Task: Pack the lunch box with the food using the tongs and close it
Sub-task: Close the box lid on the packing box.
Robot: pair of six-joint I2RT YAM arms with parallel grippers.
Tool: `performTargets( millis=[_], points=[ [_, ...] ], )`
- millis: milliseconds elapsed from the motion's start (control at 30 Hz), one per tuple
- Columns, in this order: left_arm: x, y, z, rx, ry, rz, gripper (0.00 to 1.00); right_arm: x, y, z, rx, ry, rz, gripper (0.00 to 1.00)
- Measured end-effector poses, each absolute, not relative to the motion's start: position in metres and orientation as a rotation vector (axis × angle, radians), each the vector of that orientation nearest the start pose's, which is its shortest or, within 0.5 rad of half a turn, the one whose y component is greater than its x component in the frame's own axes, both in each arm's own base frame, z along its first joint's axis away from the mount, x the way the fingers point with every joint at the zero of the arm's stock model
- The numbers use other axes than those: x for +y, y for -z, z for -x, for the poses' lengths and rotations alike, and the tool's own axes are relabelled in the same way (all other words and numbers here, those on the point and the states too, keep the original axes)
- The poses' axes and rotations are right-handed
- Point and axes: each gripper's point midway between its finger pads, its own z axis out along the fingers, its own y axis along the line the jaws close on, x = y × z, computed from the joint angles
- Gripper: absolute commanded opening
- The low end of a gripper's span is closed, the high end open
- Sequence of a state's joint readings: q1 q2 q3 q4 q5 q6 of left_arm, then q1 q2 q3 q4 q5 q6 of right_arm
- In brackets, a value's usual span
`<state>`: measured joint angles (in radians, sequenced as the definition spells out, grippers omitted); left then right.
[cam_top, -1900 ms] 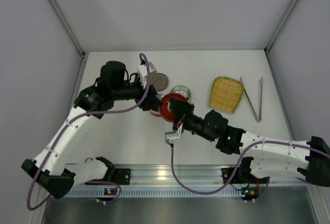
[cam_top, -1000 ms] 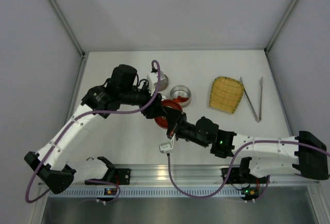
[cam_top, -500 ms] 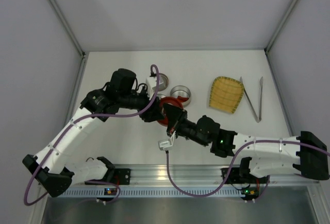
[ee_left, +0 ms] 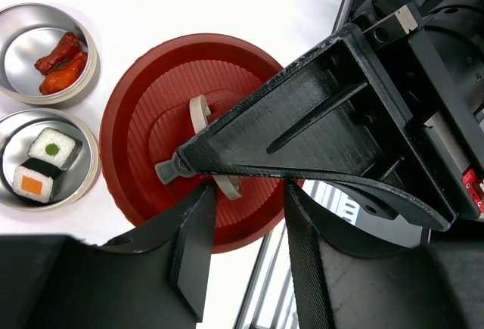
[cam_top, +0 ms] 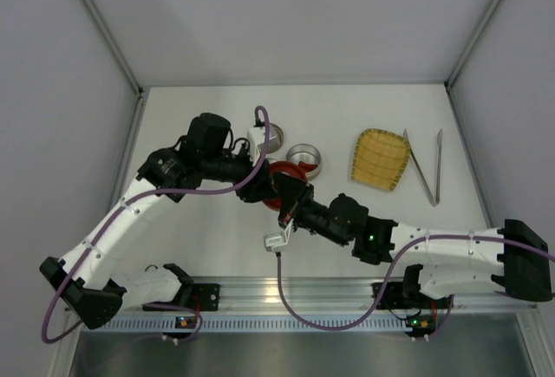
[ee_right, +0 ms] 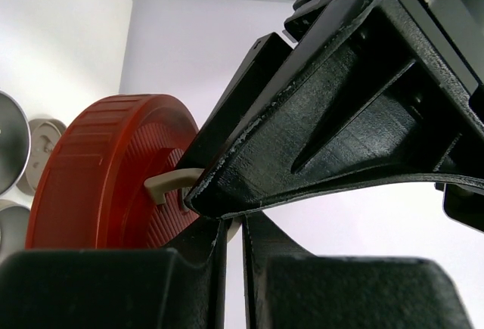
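Note:
The lunch box's red lid [cam_top: 283, 170] [ee_left: 144, 102] [ee_right: 91, 170] hangs mid-table, tilted, with my right gripper [cam_top: 288, 193] [ee_right: 234, 227] shut on its beige handle [ee_left: 198, 113]. My left gripper [cam_top: 264, 188] [ee_left: 249, 193] sits right beside it, jaws apart, the lid's near rim and the right gripper's finger showing between them. One steel lunch box tier [ee_left: 47, 164] holds the food, two sushi rolls [ee_left: 44, 164]; another tier [ee_left: 51, 55] [cam_top: 303, 159] holds red bits [ee_left: 62, 60]. The tongs [cam_top: 425, 167] lie at the far right.
The yellow bamboo mat [cam_top: 380, 159] lies just left of the tongs. A small steel piece [cam_top: 270, 140] sits behind the left wrist, mostly hidden. Purple cables loop off both arms, and the aluminium rail [cam_top: 295, 290] runs along the near edge.
The left arm has come slightly nearer and its jaws have narrowed beside the lid. The right gripper has kept its hold on the handle and drawn the lid slightly nearer.

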<state>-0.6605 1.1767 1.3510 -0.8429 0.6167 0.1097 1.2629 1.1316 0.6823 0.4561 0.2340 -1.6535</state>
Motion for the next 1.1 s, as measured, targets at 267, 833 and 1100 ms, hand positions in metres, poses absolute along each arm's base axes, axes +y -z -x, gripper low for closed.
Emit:
performTargets(
  millis=[267, 833, 1100],
  points=[
    [-0.26, -0.289, -0.177, 1.963, 0.97, -1.159, 0.31, 0.346, -0.307, -0.201, 0.395, 0.508, 1.539, 0.0],
    [-0.255, -0.287, -0.191, 2.036, 0.906, -1.036, 0.0, 0.346, -0.303, -0.198, 0.442, 0.489, 1.558, 0.31],
    [-0.246, -0.281, -0.207, 2.086, 0.872, -0.932, 0.0, 0.338, -0.304, -0.191, 0.477, 0.445, 1.565, 0.69]
  ],
)
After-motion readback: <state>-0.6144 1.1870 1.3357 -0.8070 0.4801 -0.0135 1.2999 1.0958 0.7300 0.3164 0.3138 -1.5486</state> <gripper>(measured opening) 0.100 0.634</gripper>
